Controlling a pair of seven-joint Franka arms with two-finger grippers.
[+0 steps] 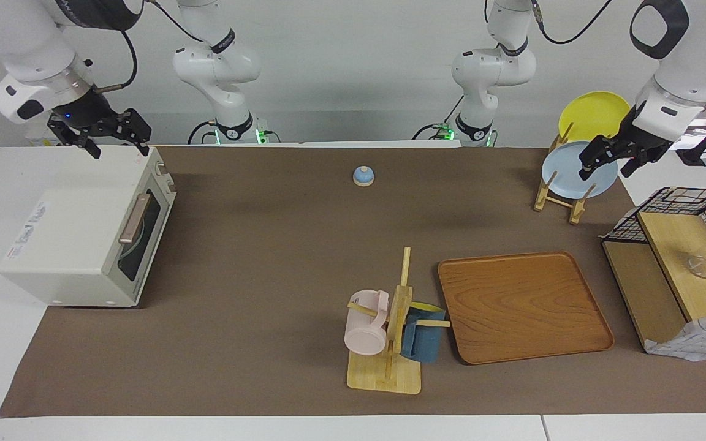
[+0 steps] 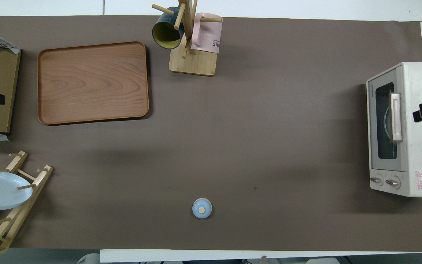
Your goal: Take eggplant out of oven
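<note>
The cream-white oven [image 1: 77, 245] stands at the right arm's end of the table, its dark glass door shut and its tan bar handle [image 1: 134, 218] across it. It also shows in the overhead view [image 2: 416, 128]. The eggplant is hidden; only a pale curved rim shows through the glass. My right gripper [image 1: 118, 150] is open and empty, up in the air over the middle of the oven's top. My left gripper [image 1: 604, 171] is open and empty, over the wire basket at the left arm's end, and waits.
A wooden plate rack [image 1: 558, 199] holds a pale blue plate [image 1: 573, 174] and a yellow plate [image 1: 592, 113]. Also here: a wooden tray [image 1: 521, 306], a mug tree [image 1: 393, 331] with pink and blue mugs, a black wire basket [image 1: 678, 208] with wooden boards, and a small blue bell [image 1: 363, 176].
</note>
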